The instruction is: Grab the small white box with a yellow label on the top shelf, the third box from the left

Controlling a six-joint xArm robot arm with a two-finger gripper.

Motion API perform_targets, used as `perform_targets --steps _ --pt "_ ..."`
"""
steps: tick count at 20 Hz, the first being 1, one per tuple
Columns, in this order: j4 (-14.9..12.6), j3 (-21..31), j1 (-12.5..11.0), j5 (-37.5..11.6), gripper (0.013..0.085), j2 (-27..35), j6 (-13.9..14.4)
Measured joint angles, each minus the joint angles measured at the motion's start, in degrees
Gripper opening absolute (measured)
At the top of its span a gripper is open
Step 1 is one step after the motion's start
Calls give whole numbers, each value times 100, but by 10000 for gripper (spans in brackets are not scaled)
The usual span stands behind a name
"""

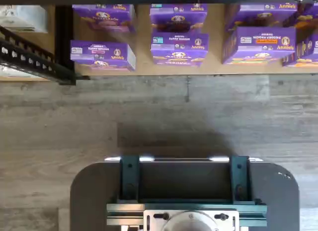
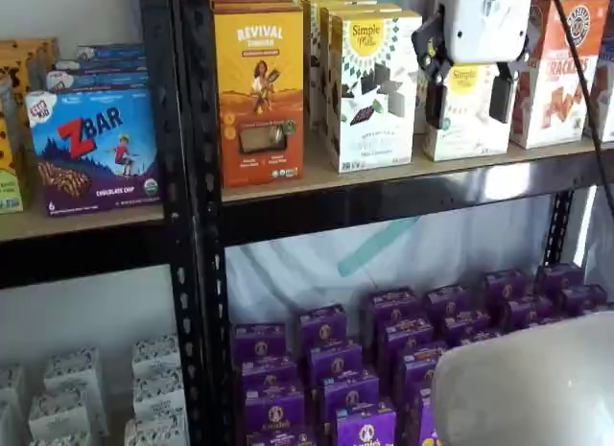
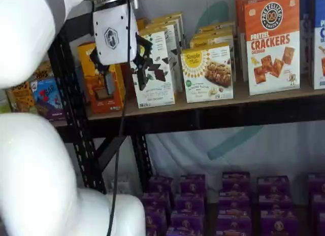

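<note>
One small white box (image 3: 207, 73) with a yellow sunburst label stands upright on the top shelf (image 3: 213, 106); in a shelf view it sits between a taller white box with dark chocolate squares (image 3: 155, 68) at its 9 o'clock and an orange cracker box (image 3: 271, 43) at its 3 o'clock, apart from both. More cartons of the same kind stand in a row behind it. In a shelf view the same small white box (image 2: 467, 129) is partly covered by the end effector (image 2: 467, 96), whose white body hangs in front of the carton's upper half. The two black fingers (image 2: 501, 98) are spread, one at each side of the box's face, with the yellow label showing in the gap between them; whether they touch the carton cannot be told. In a shelf view the end effector (image 3: 119, 68) appears mostly before the orange-yellow box instead, with only one finger over the taller white box, a cable (image 3: 122, 124) hanging at its 6 o'clock. An orange-yellow Revival box (image 2: 259, 96) stands at 9 o'clock of the taller white box (image 2: 372, 91). Purple Annie's boxes (image 2: 331, 369) fill the level below; the wrist view shows purple boxes (image 1: 179, 42) on a tan board, grey plank floor (image 1: 159, 116) and a dark mount with teal brackets (image 1: 184, 191).
</note>
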Motion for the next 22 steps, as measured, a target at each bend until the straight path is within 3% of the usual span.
perform_targets --steps 3,8,16,22 --pt "283 -6 -254 37 850 14 -124" --pt "269 9 -236 -2 850 -2 -125" --pt "-252 68 -238 -392 850 16 -331" --pt "-497 29 -849 -1096 850 351 -965"
